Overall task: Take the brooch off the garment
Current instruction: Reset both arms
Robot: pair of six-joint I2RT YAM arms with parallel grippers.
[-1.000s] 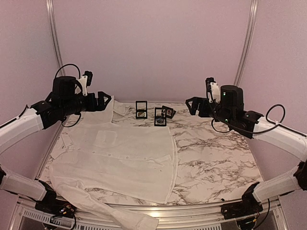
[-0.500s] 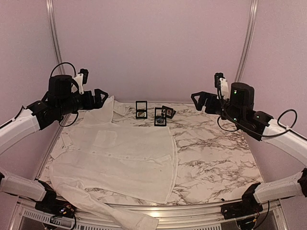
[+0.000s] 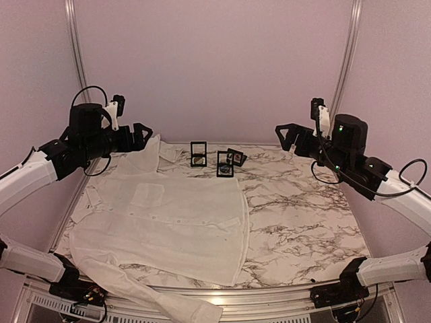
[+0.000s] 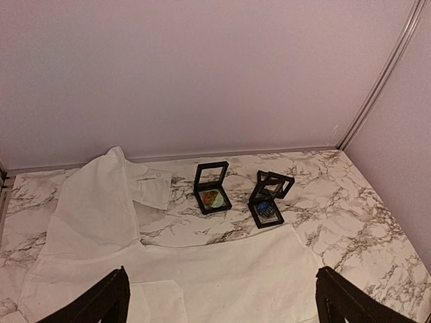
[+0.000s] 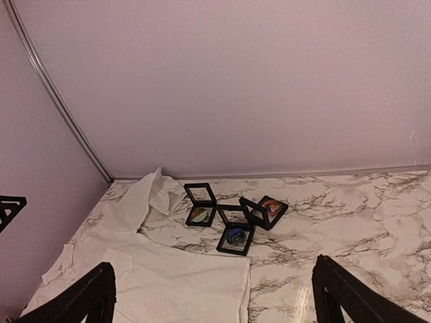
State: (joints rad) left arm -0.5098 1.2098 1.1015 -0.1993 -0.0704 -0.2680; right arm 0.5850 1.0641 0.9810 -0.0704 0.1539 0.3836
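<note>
Right gripper (image 3: 284, 136) rose and swung outward; left gripper (image 3: 143, 134) lifted slightly.

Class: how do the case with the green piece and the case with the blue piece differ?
Contents: the green case holds a green-orange piece, the blue case a blue one. Place: the green case stands left, by the shirt cuff; the blue case right. Company: the green case stands alone; the blue case has a third case beside it. Both are black, square, open, on the table.
</note>
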